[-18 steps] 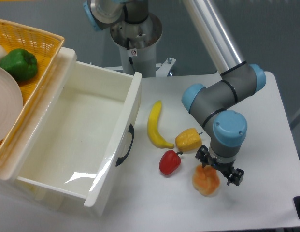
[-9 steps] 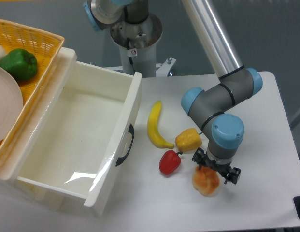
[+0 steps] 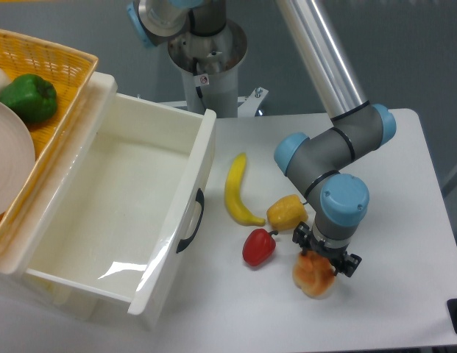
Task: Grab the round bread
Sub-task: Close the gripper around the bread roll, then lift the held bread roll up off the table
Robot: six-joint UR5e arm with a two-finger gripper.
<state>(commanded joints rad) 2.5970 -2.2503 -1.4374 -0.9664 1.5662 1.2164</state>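
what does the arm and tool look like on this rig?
The arm has silver metallic tube links, grey joint housings and light-blue round end caps. The tool is small and black, mounted below the last blue-capped wrist joint. No loose cables or markings show on the arm.

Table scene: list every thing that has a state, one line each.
gripper: directly over the round bread, fingers either side; closure unclear
round bread: resting on the table
drawer: pulled open, nothing inside
basket: holds a green pepper
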